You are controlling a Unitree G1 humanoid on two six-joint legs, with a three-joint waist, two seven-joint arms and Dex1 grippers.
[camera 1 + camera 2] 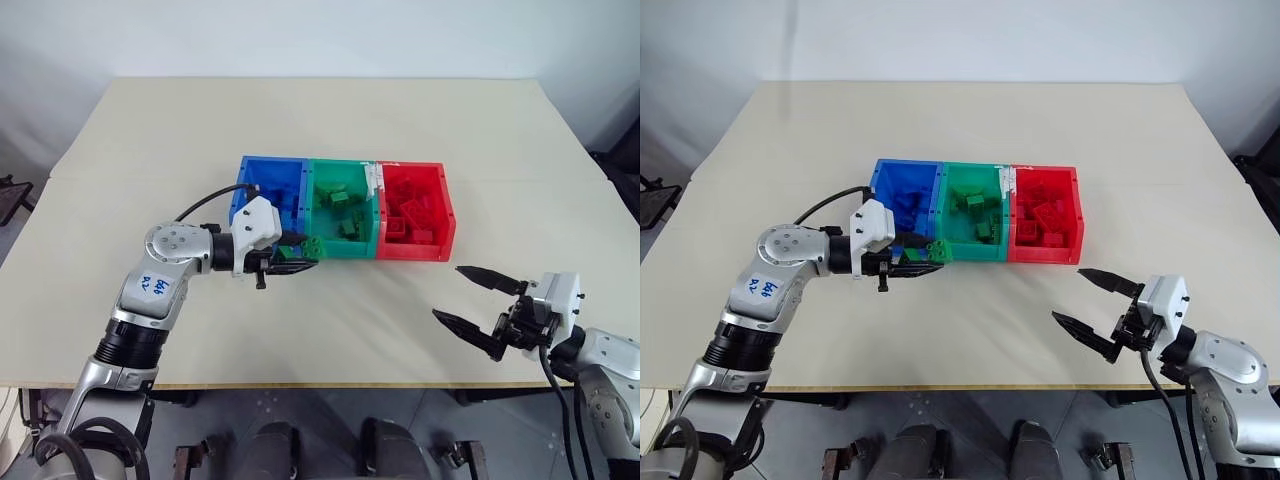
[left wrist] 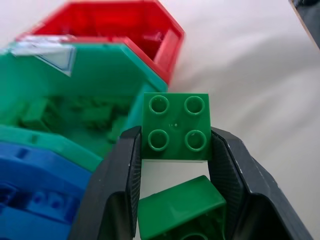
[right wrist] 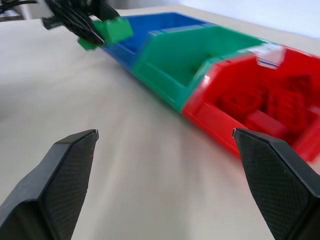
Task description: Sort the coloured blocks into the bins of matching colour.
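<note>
- on the beige table [image 1: 300, 120], three joined bins are sitting in a row — the blue bin [image 1: 268, 172], the green bin [image 1: 340, 170] and the red bin [image 1: 412, 172], running from the robot's left to its right.
- the left gripper [image 1: 296, 262] is pinching a green block [image 2: 176, 127] between its two black fingers [image 2: 120, 185], studs facing up; the block is hanging just in front of the green bin's near wall, close to the seam with the blue bin.
- a second green piece [image 2: 179, 206] is sitting lower between the same fingers; whether it is joined to the block cannot be told.
- the right gripper [image 1: 476, 300] is hovering over bare table in front of the red bin, well apart from it, jaws spread wide and holding nothing.
- more green blocks [image 1: 343, 205] are lying inside the green bin, and red blocks [image 1: 410, 218] inside the red bin.
</note>
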